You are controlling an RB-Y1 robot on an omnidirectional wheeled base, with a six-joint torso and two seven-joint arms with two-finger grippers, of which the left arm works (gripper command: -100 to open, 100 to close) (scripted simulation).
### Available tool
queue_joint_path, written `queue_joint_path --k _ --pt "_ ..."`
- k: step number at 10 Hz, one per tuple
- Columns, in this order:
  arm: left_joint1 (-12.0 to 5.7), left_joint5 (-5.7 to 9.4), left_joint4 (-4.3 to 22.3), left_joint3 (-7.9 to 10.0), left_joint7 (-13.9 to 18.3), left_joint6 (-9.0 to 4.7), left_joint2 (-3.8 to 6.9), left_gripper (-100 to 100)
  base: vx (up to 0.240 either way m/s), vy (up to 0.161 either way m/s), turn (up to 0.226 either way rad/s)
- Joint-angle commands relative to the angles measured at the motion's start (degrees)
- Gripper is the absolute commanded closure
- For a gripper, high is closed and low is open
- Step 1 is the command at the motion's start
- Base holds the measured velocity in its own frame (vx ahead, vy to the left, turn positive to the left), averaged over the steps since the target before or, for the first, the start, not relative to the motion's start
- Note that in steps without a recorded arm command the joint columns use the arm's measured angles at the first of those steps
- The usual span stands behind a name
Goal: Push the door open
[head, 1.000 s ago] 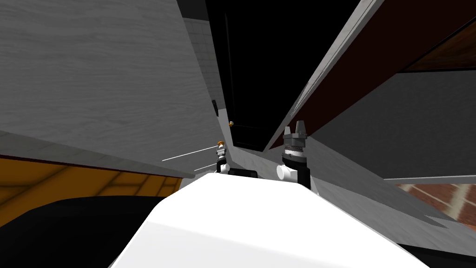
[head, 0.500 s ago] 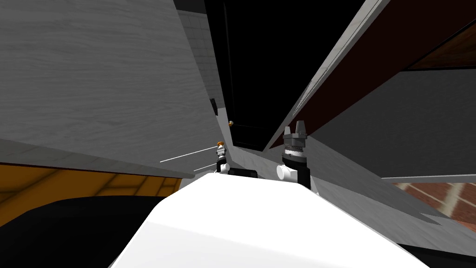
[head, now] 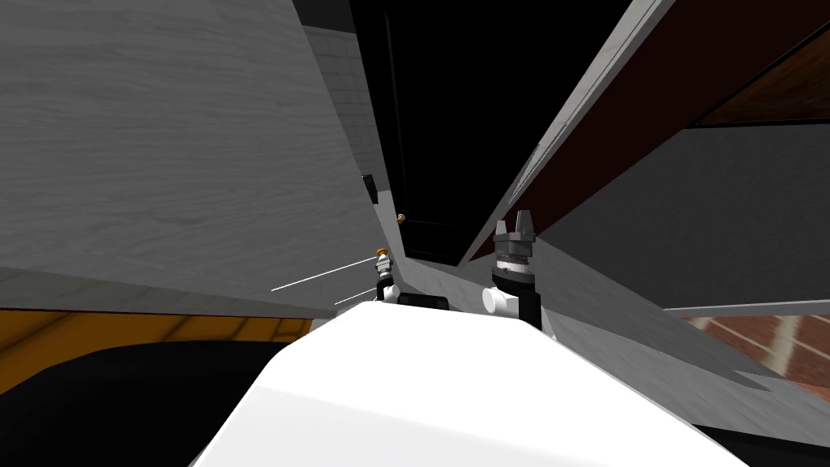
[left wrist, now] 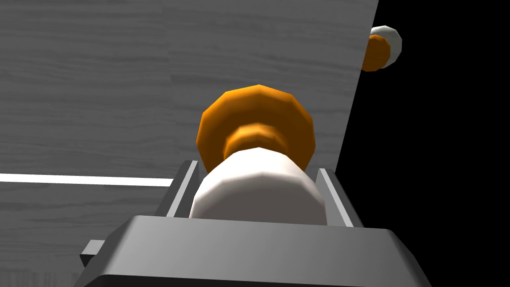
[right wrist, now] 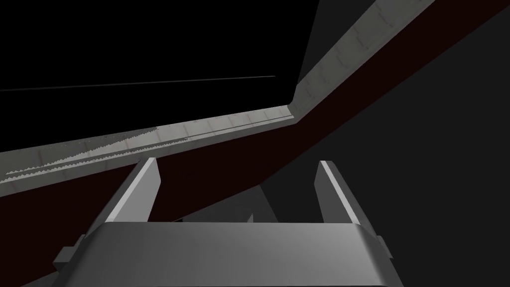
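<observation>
The left gripper [left wrist: 257,172] clamps the white knob [left wrist: 256,192] on the grey door [left wrist: 99,74], its body hiding the knob's near end. At the knob's 1 o'clock a second knob [left wrist: 384,46] peeks out, half covered by the door's edge, against a black area [left wrist: 438,159]. The right gripper [right wrist: 238,164], at the left's 3 o'clock, stands spread and empty.

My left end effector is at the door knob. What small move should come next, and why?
Probably push the knob forward with the left end effector, so the grey door swings away. Its fingers press the knob's sides, and a black area shows past the door's edge, so it seems unlatched. The right end effector stands open, apart.
</observation>
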Motion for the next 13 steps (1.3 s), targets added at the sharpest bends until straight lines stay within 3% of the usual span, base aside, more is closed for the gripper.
queue_joint_path --k 1,3,4,6,7,12,13 --pt "-0.71 1.02 -0.58 2.05 -0.85 -1.21 0.59 100 0.196 0.038 -0.087" --pt "-0.71 1.02 -0.58 2.05 -0.85 -1.21 0.59 100 0.096 0.046 -0.014" --pt "-1.30 2.14 0.10 4.02 -1.66 -2.32 0.63 100 0.094 0.060 -0.109" --pt "-1.51 2.55 0.34 4.73 -1.95 -2.72 0.63 100 0.119 0.045 -0.072" --pt "-1.97 3.41 0.86 6.25 -2.57 -3.58 0.56 100 0.118 0.052 -0.066" --pt "-3.18 5.72 2.25 10.29 -4.22 -5.86 0.12 100 0.099 0.057 -0.068" --pt "-3.18 5.72 2.25 10.29 -4.22 -5.86 0.12 100 0.063 0.039 -0.038"
